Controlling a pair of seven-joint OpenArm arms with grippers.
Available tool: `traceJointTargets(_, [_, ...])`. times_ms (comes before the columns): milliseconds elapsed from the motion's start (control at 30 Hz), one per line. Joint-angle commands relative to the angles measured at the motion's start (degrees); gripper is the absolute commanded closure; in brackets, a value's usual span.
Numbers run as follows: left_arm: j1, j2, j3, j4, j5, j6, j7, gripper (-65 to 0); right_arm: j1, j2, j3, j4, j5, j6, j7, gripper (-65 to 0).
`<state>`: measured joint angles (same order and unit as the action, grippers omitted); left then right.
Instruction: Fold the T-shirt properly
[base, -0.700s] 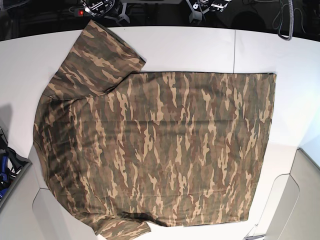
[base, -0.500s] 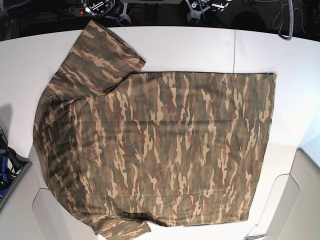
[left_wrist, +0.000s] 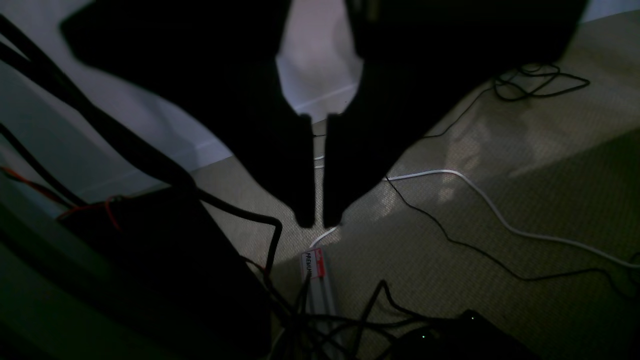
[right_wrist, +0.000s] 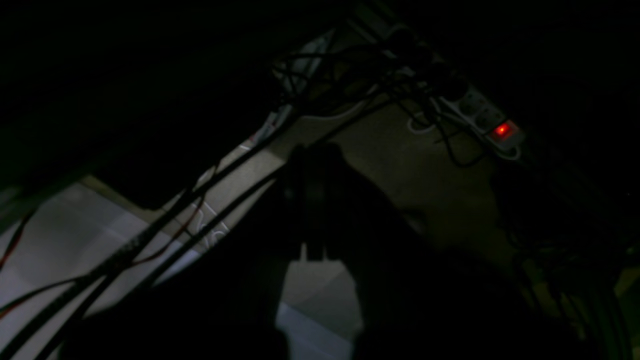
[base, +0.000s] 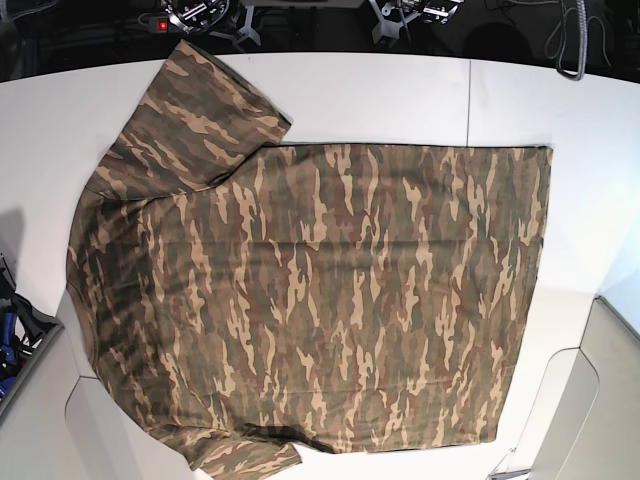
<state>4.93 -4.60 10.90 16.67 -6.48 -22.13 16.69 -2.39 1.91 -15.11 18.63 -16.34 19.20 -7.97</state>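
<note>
Lying flat, 1 T-shirt (base: 310, 300), 2 claws closed

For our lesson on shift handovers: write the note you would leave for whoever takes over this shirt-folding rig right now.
Left gripper: nearly shut, empty, parked off the table over the floor cables.
Right gripper: dark view, looks shut and holds nothing, also off the table.
T-shirt: spread flat on the white table, collar end toward the base view's left, hem toward its right, one sleeve at the far edge, the other at the near edge.
Done: shirt laid out.
Left: every fold.
</note>
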Motion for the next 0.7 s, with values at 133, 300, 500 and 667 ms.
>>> traceJointTargets(133, [0.4, -0.2, -0.1, 0.3, -0.5, -6.1, 0.3, -4.4, -0.5, 0.3, 0.1, 0.4, 0.2, 0.6, 0.2, 0.0])
traceJointTargets(300, [3.4, -0.6, -0.1, 1.6, -0.5, -15.0, 0.2, -4.4, -2.9, 0.6, 0.1, 0.5, 0.3, 3.5, 0.2, 0.0])
traceJointTargets(500, [11.8, -2.5, -0.1, 13.1, -7.2, -17.9, 3.1, -4.4, -8.7, 3.5, 0.1, 6.3, 5.6, 9.9, 0.2, 0.0])
traceJointTargets(667, [21.0, -6.0, -0.5, 27.3, -13.4, -17.9, 4.8, -4.6, -17.3, 8.8, 0.1, 18.2, 19.3, 14.8, 0.2, 0.0])
